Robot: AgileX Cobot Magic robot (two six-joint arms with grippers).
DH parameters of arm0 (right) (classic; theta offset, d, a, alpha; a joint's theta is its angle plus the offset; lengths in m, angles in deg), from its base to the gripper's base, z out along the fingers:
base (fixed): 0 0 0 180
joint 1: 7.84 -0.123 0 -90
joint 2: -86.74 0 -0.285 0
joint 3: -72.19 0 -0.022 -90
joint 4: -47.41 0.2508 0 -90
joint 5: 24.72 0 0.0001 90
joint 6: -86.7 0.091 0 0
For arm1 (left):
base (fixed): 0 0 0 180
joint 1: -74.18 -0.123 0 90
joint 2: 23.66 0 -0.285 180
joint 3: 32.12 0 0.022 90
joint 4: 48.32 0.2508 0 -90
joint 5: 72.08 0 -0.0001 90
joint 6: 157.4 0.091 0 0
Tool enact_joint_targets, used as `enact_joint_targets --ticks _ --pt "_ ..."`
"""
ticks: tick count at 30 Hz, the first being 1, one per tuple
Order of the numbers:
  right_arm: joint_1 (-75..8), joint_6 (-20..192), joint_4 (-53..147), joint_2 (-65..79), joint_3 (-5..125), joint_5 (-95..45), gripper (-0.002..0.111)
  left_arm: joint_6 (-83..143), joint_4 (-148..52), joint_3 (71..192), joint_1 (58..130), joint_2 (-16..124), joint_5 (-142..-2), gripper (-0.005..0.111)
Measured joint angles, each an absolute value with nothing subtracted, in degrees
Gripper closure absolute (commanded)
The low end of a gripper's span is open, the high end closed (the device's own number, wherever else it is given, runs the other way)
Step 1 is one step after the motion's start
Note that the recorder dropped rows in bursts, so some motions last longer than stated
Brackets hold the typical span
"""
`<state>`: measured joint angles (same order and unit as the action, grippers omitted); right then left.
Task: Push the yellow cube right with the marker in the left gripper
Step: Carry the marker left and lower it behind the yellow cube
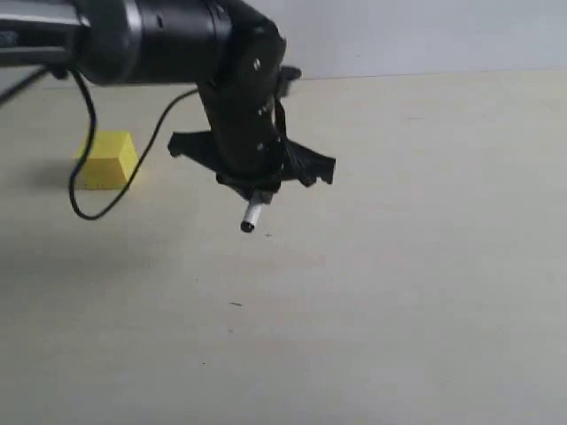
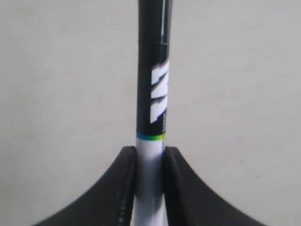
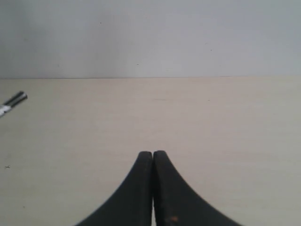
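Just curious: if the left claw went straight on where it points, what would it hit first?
Probably the bare table, touched first by the marker that the left gripper holds; the yellow cube sits off that line.

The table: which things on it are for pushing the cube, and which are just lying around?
For the job: marker, left fingers gripping it, yellow cube.
Just there: right fingers, shut and empty; loose black cable; bare table.
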<state>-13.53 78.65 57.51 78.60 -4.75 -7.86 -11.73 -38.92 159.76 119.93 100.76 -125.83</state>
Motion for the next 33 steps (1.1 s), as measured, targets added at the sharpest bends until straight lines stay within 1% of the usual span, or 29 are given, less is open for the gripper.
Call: enact_joint_targets --ticks 4,8,10,13,16,18,22,26,29,33 --pt "-13.53 78.65 57.51 78.6 -4.75 -7.86 0.108 -6.13 -38.2 157.94 120.16 91.1 -129.46 0.107" --pt "-13.53 78.65 57.51 78.6 -4.75 -7.86 0.108 -4.16 -32.66 148.87 120.14 80.13 -132.85 0.107" --pt "-13.53 78.65 57.51 78.6 -4.75 -7.86 0.108 -4.16 -28.51 143.16 118.89 74.16 -133.53 0.107" --pt "-13.53 78.65 57.51 78.6 -4.75 -7.86 0.108 -4.27 -22.81 136.31 113.92 65.99 -134.33 0.107" --pt "-13.53 78.65 57.51 78.6 -4.75 -7.86 0.108 -3.86 -18.24 132.15 105.63 59.92 -134.0 0.107" --pt "-13.53 78.65 57.51 78.6 -4.75 -7.86 0.108 -1.97 -16.94 130.93 98.83 57.73 -131.6 0.107" --pt "-13.53 78.65 57.51 78.6 -4.75 -7.86 0.108 6.19 -19.88 130.45 87.63 58.14 -124.46 0.107" --pt "-13.53 78.65 57.51 78.6 -4.75 -7.86 0.108 17.29 -22.93 130.45 78.85 63.04 -112.87 0.107" --pt "-13.53 78.65 57.51 78.6 -4.75 -7.86 0.108 25.88 -23.41 131.18 73.93 68.9 -105.45 0.107" --pt "-13.53 78.65 57.51 78.6 -4.75 -7.86 0.108 39.06 -24.18 135.55 69.61 78.99 -102.08 0.107"
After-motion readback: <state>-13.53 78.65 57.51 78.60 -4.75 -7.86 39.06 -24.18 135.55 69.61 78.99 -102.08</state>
